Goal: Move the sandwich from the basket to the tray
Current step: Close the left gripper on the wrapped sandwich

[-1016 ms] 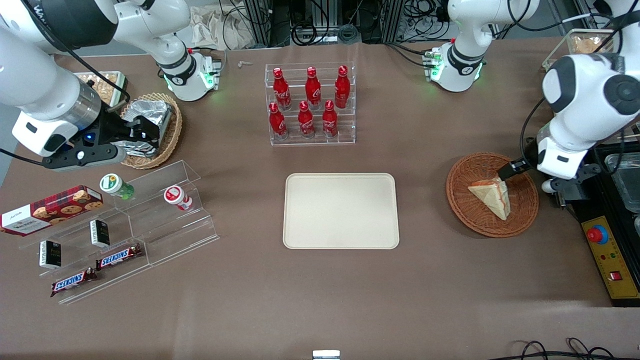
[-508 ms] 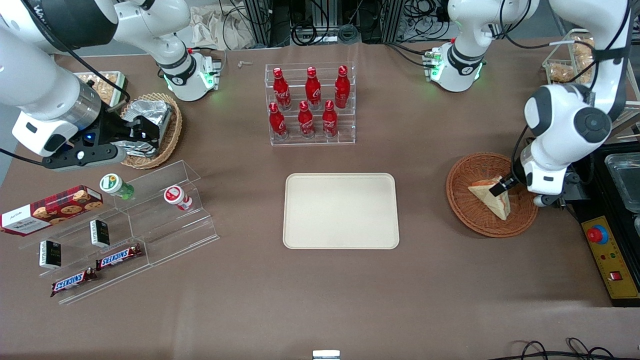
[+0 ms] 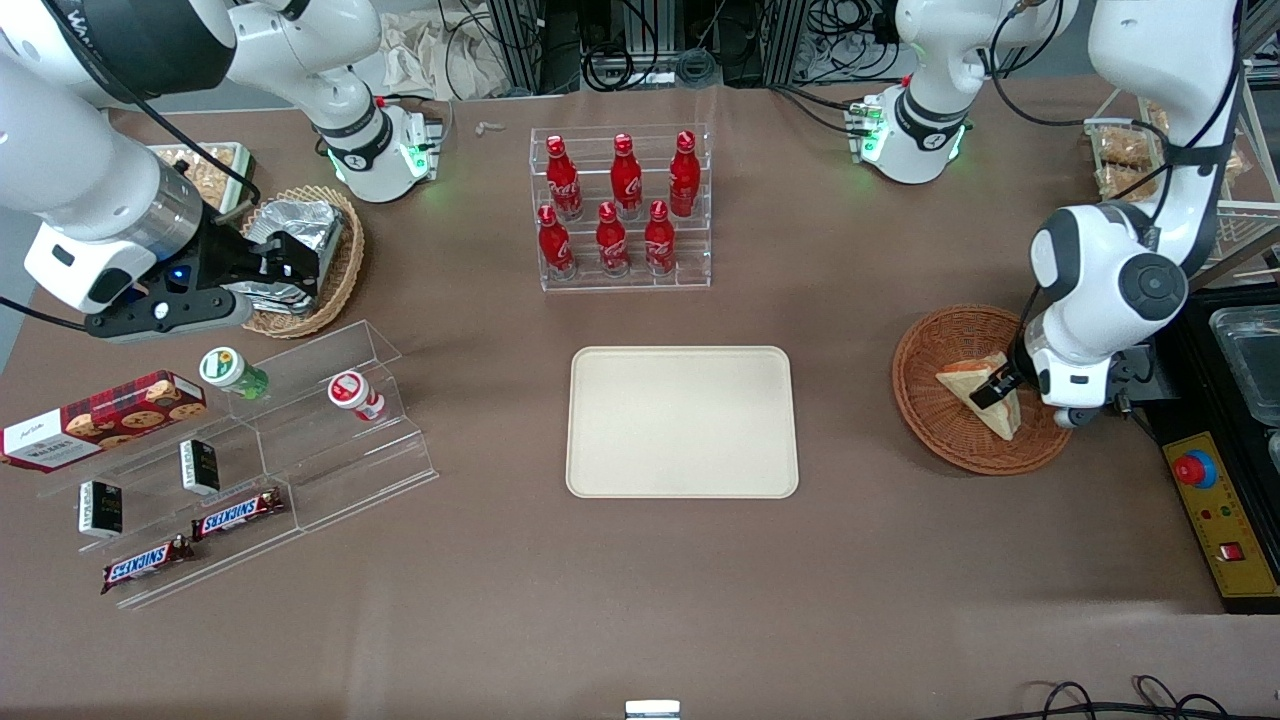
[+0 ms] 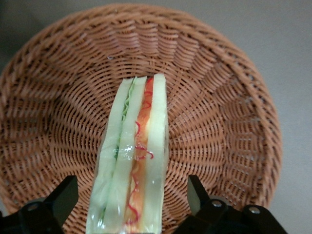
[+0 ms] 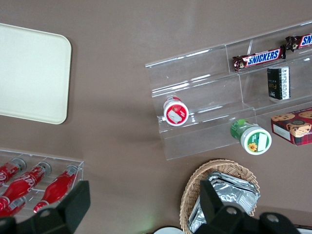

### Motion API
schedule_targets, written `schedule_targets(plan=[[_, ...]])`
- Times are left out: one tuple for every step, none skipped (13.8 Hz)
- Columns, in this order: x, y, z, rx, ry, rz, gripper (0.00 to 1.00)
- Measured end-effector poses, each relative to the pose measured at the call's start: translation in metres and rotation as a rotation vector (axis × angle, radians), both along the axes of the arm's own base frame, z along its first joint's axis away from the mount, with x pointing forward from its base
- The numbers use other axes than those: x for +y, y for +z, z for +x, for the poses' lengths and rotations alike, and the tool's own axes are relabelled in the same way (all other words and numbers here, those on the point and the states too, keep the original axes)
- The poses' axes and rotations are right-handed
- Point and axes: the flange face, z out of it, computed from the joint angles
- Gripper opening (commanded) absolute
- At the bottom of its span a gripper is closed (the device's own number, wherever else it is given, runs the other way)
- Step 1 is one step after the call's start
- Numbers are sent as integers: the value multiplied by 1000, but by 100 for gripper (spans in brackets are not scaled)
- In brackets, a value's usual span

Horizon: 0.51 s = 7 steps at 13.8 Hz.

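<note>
Sandwich (image 4: 130, 161) wedge in woven basket (image 4: 219, 102), hand (image 4: 130, 207) astride.

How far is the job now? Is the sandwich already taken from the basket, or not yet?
Not yet. The sandwich lies in the basket, and the tray holds nothing. In hand: the gripper is down over the basket, open, one finger on each side of the sandwich. Left to do: close on it, lift it out, carry it toward the parked arm's end and set it on the tray.

SNICKERS on two bars (image 3: 238, 513) (image 3: 146, 562) on acrylic shelf (image 3: 330, 470); Walkers on cookie box (image 3: 100, 407); Coca-Cola script on red bottles (image 3: 612, 238). Other labels unreadable.
</note>
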Motion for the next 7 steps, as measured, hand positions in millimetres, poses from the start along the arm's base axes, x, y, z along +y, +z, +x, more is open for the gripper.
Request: schedule_targets(plan=[[0, -8, -2, -4, 0, 1, 100], [0, -17, -4, -6, 0, 1, 100], [0, -25, -4, -5, 1, 1, 93], [0, -30, -5, -4, 4, 0, 57], [0, -31, -4, -9, 19, 0, 9], [0, -30, -3, -14, 45, 1, 0], [0, -27, -1, -21, 64, 1, 0]])
